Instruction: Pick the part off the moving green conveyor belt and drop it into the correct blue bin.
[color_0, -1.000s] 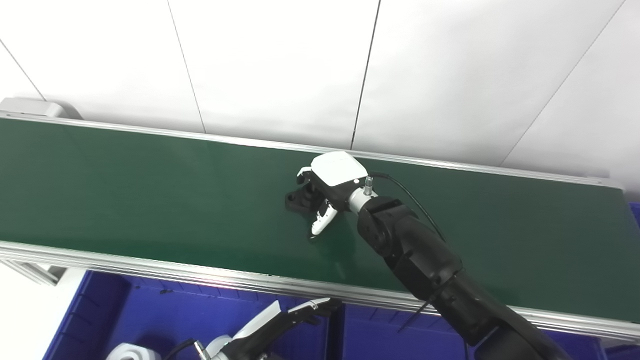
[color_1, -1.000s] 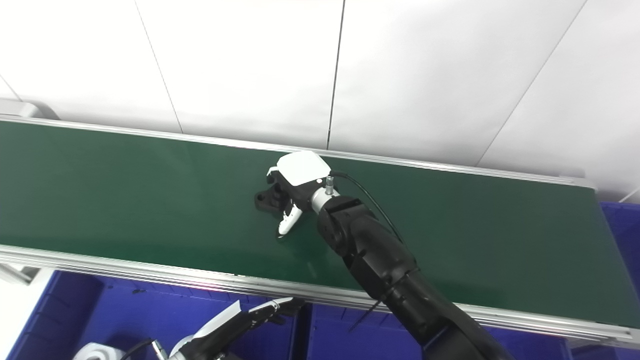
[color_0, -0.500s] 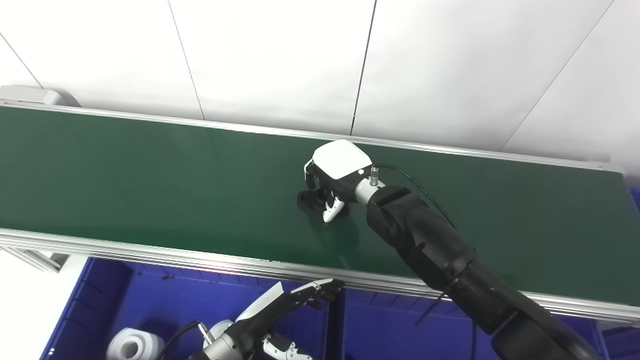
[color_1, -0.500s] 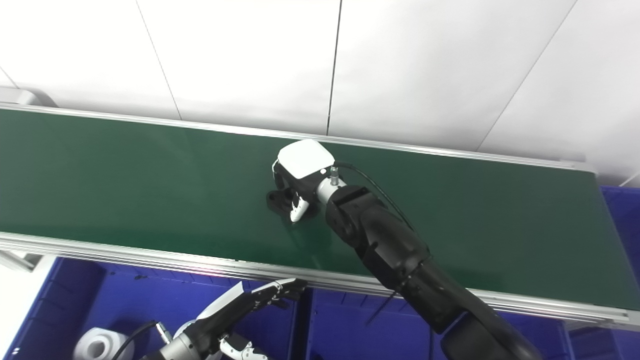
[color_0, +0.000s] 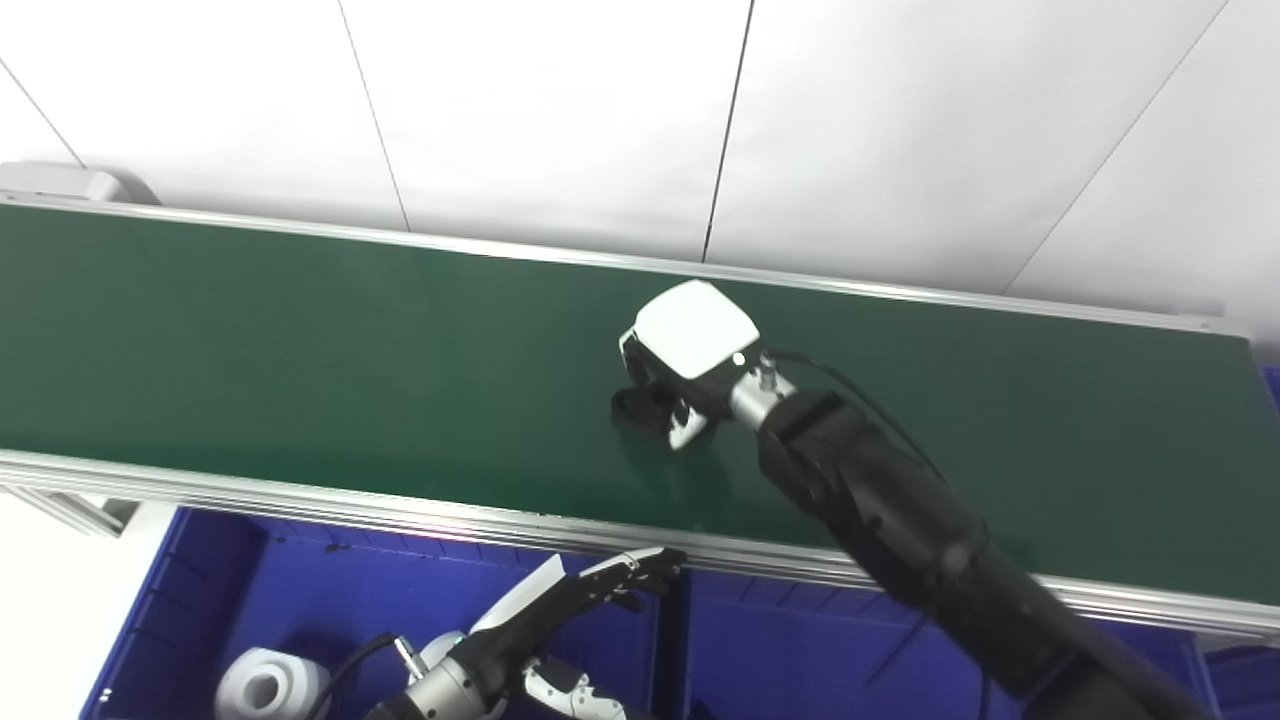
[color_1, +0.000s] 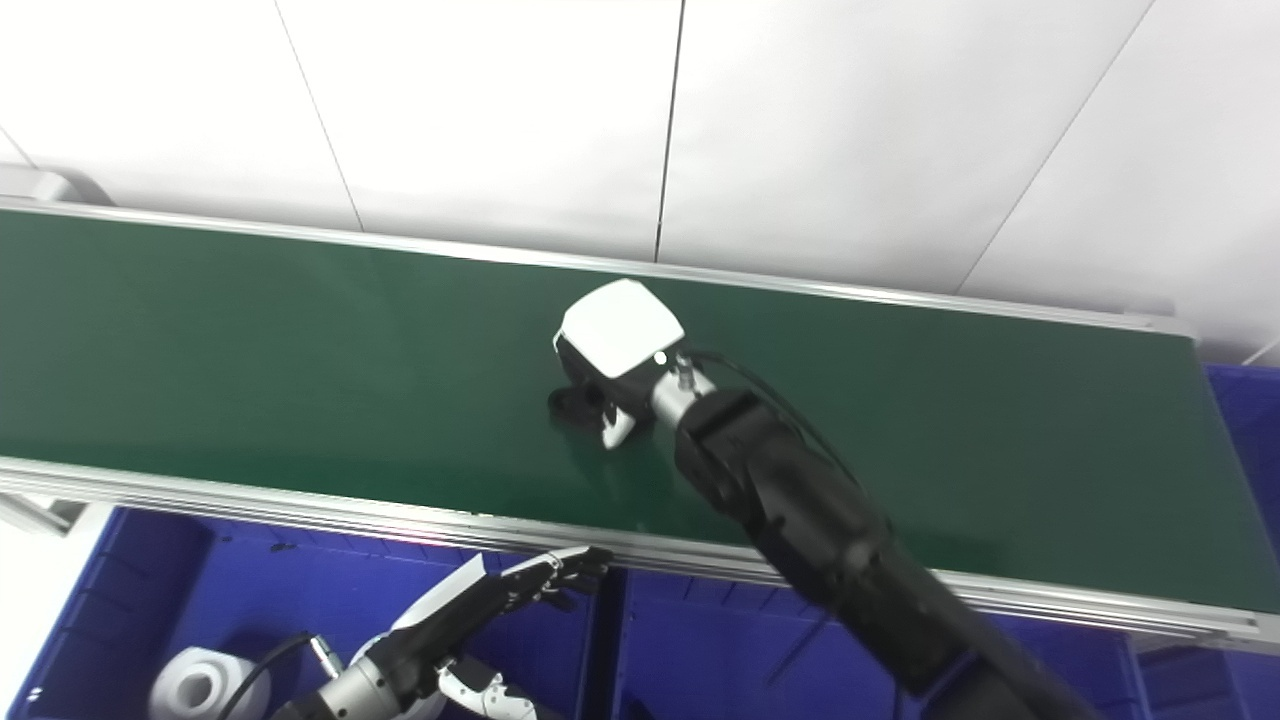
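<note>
Right hand (color_0: 672, 385) on the black part (color_0: 637, 408)
Fingers curled round the part on the green belt (color_0: 300, 370); left hand (color_0: 575, 605) spread flat, empty, over the blue bin (color_0: 300, 600).

A white panelled wall (color_0: 560, 110) with thin dark seams stands behind everything.

Bright, even light. The white wall (color_0: 560, 110) glows. The green belt (color_0: 300, 340) shines softly. Edges look a little fuzzy.
</note>
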